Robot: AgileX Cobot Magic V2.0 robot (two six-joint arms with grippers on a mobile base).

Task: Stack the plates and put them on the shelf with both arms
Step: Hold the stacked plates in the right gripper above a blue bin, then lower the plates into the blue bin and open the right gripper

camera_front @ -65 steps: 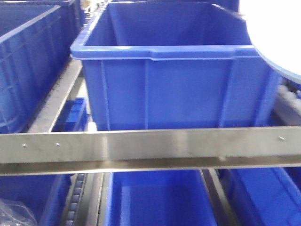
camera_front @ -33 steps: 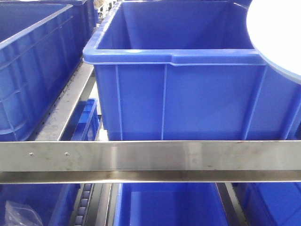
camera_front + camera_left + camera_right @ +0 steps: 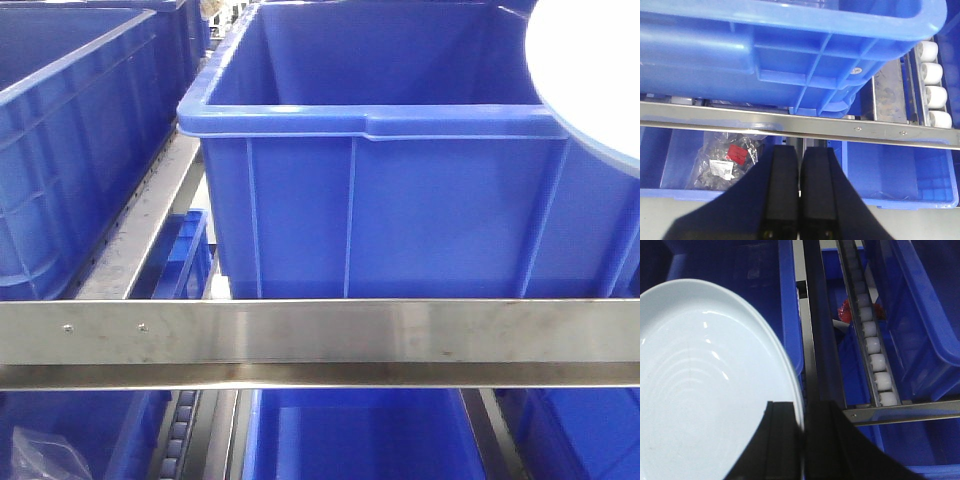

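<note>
A glossy pale bluish-white plate (image 3: 705, 390) fills the left of the right wrist view. My right gripper (image 3: 803, 407) is shut on its rim, one finger over the plate's face and one outside the edge. I cannot tell whether a second plate lies under it. In the front view the same plate (image 3: 590, 80) shows at the top right, hanging over the corner of a large blue bin (image 3: 380, 200). The shelf's steel rail (image 3: 320, 335) crosses below that bin. My left gripper (image 3: 800, 150) is shut with nothing in it, below a steel rail (image 3: 840, 127).
Blue bins (image 3: 70, 150) stand close together on the rack, on two levels. White rollers (image 3: 870, 330) run between steel rails. A clear plastic bag (image 3: 727, 160) lies in a lower bin. Something red (image 3: 845, 310) lies beside the roller track.
The front view has shifted: the big blue bin and steel rail now sit lower and further right than a second ago. For the last half second nothing has moved. The plate stays at the top right.
</note>
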